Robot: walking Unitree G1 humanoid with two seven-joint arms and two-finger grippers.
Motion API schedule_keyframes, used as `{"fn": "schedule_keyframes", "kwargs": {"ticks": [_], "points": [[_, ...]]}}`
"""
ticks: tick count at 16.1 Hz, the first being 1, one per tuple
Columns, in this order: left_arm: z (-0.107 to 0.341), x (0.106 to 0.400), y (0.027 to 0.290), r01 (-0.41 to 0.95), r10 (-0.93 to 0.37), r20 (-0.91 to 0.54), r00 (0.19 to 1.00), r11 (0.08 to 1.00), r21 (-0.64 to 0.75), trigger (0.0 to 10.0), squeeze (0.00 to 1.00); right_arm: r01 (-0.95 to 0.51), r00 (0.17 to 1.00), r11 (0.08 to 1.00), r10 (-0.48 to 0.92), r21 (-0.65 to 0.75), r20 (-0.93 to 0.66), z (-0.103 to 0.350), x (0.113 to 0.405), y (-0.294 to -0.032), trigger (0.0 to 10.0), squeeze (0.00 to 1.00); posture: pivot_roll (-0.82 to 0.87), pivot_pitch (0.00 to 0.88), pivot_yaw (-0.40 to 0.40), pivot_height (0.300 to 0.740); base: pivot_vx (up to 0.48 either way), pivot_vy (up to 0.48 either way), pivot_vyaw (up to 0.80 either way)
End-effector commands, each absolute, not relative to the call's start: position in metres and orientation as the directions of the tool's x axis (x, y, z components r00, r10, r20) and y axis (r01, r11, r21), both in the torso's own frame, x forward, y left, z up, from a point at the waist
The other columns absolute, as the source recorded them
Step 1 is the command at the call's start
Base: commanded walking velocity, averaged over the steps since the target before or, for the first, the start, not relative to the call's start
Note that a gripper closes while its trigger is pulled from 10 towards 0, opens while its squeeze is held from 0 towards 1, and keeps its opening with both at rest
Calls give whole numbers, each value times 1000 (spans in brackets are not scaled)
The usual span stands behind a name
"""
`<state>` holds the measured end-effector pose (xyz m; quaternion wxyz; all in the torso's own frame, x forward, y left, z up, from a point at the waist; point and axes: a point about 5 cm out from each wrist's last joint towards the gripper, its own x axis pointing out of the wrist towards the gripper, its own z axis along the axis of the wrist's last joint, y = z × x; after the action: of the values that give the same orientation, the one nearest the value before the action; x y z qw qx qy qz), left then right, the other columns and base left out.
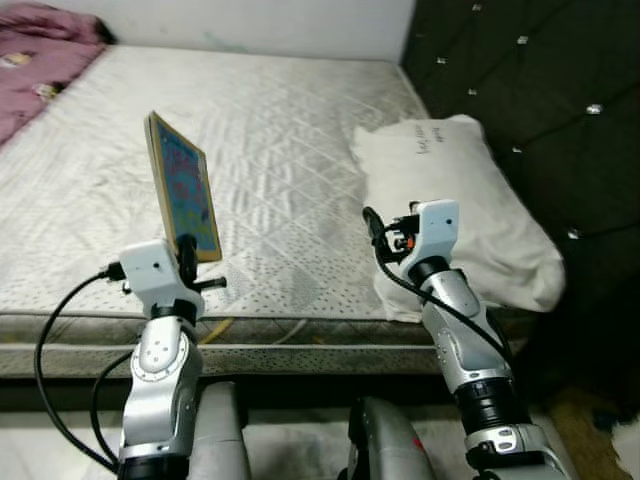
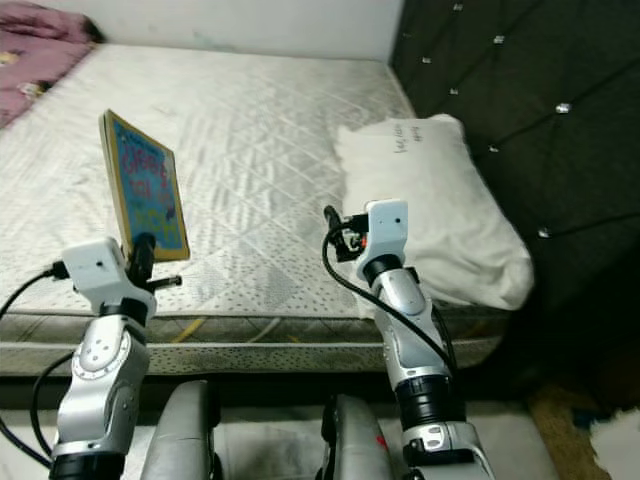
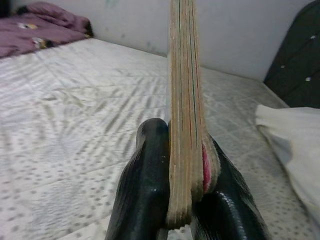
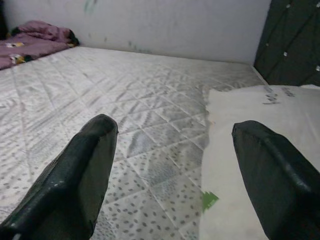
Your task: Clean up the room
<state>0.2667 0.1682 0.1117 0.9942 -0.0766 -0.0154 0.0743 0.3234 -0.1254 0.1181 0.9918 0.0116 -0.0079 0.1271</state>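
- Blue and yellow book [image 1: 183,187] stands upright above the bed [image 1: 280,150], held by its bottom edge in the left gripper [image 3: 181,200].
- Black fingers [image 3: 145,190] press tight on both sides of the book.
- It looks thin, stiff and light, so a hold on one edge should do. It could tip if the squeeze gets loose.
- Right gripper [image 4: 175,165] hangs over the bed near the white pillow [image 1: 455,200], its fingers wide apart and holding nothing.
- Pink blanket [image 1: 40,60] lies on the far corner.
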Motion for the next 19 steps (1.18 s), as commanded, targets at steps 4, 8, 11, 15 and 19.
{"fn": "schedule_keyframes", "kwargs": {"ticks": [4,8,11,15,19], "points": [[130,279,171,-138,154,78,985,973,-183,10000,0,-259,965,966,258,17,35,128,322,-128,10000,0,-94,69,-82,585,0,0,0],[135,285,174,-147,165,88,982,972,-184,10000,0,-255,967,967,255,21,29,129,322,-128,10000,0,-94,74,-77,561,0,0,0],[135,285,176,-146,164,94,982,973,-177,10000,0,-253,967,967,252,21,23,130,322,-128,10000,0,-96,77,-74,561,0,0,0],[136,285,177,-147,168,105,980,972,-184,10000,0,-255,967,967,254,17,22,130,322,-127,10000,0,-96,77,-76,561,155,0,0],[137,286,176,-143,165,109,980,972,-187,10000,0,-259,966,966,258,10,25,131,323,-127,10000,0,-96,75,-79,561,362,0,0]]}}
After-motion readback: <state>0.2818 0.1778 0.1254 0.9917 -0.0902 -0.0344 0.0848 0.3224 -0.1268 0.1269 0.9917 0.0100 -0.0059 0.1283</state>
